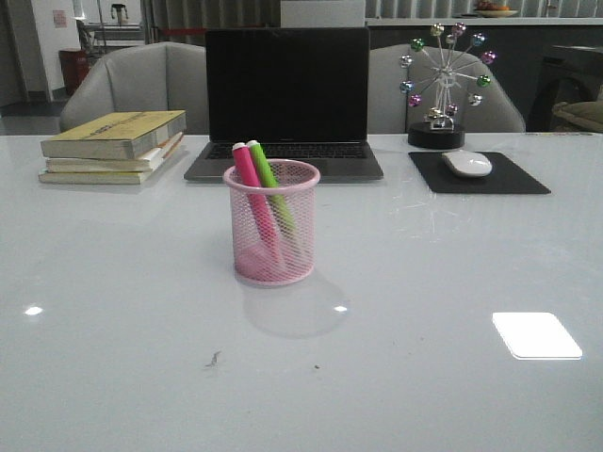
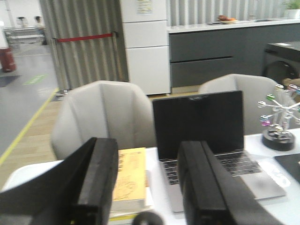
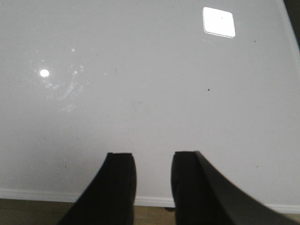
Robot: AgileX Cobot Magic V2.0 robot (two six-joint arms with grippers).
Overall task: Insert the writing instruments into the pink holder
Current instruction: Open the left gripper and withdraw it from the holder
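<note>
Only the front view shows the pink holder (image 1: pixel 271 223), standing on the surface (image 1: pixel 424 282) just in front of the laptop (image 1: pixel 286 94), with the pink marker (image 1: pixel 252 187) and green marker (image 1: pixel 270 185) leaning inside. The left tool (image 2: pixel 147 185) is released, facing the laptop; the right tool (image 3: pixel 153 180) is released over bare surface. No writing is readable.

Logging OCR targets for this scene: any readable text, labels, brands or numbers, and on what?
No text can be read in any view.
Top book of the stack: dark marks on the yellow cover, too blurred to read.
Paper notice on the white cabinet: too small and blurred.
Laptop: screen dark, no brand visible.
Pink holder and both markers: no lettering seen.
</note>
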